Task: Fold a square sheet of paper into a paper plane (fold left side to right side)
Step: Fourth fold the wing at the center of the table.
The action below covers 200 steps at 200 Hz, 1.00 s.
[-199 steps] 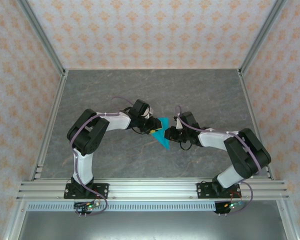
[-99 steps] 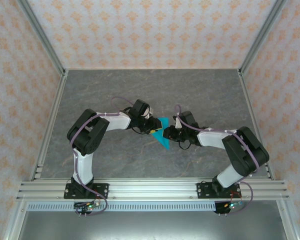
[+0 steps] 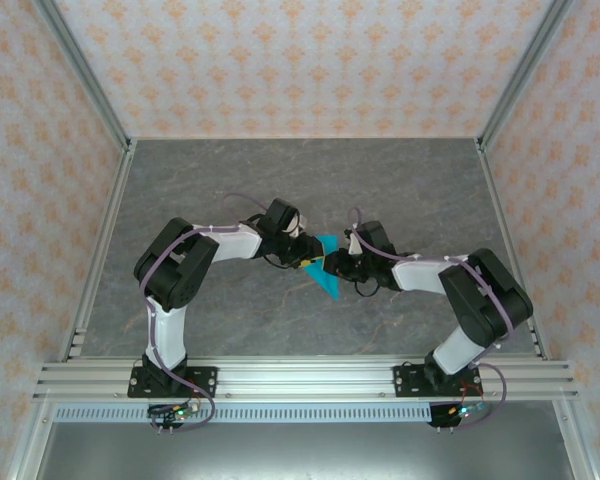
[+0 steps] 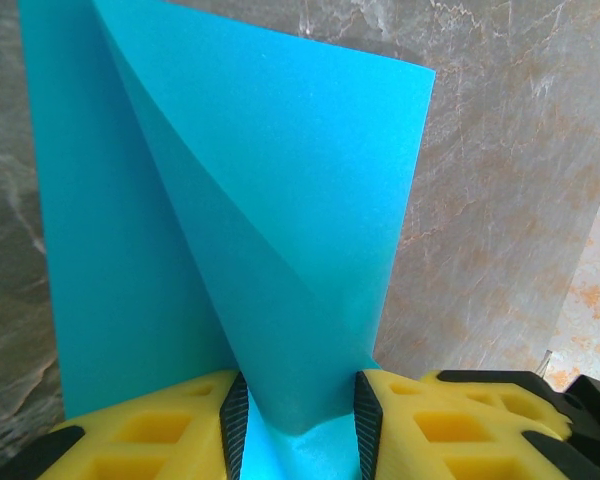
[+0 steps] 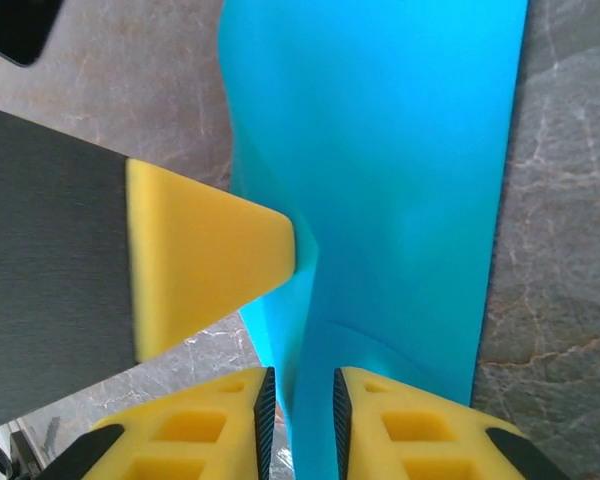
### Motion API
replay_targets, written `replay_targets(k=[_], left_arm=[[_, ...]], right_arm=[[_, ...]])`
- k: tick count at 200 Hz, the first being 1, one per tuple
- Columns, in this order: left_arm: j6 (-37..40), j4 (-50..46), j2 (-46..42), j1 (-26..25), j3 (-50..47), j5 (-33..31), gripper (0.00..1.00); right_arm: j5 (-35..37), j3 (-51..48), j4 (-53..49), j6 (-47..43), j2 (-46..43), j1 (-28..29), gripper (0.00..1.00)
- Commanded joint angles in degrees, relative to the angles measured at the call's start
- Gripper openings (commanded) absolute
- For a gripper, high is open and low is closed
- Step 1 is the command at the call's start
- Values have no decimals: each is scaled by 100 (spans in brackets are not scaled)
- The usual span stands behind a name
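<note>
The square sheet of paper (image 3: 330, 278) is bright cyan and partly folded, lying mid-table between the two grippers. My left gripper (image 3: 308, 260) comes at it from the left. In the left wrist view a raised, curled flap of the paper (image 4: 280, 200) fills the gap of the left gripper (image 4: 300, 425) and touches both black pads. My right gripper (image 3: 337, 266) meets the sheet from the right. In the right wrist view its jaws (image 5: 303, 420) stand narrow around a standing edge of the paper (image 5: 400, 180). The left gripper's yellow finger (image 5: 210, 260) presses the sheet's left side there.
The grey marbled table (image 3: 280, 180) is boxed in by patterned walls at the back and both sides. An aluminium rail (image 3: 300, 378) with both arm bases runs along the near edge. The two wrists are almost touching over the paper.
The right arm has slid a little to the left, bringing its gripper closer to the left gripper along the paper. The left arm and the paper have stayed put.
</note>
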Motion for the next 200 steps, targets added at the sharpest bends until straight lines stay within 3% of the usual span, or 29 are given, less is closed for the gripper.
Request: replay_targets(k=[1,85,200], left_arm=[[63,-128,-69,-43,21,-125,36],[82,-164,-69,-40,39,-129,36],[112,-222,-60,-42,57,-121,36]], right_arm=[[-93,148,250,71,104,-26,26],[133,196,-65,-110,-16,-33,9],[615,266,-689,-453,-158,-86,7]])
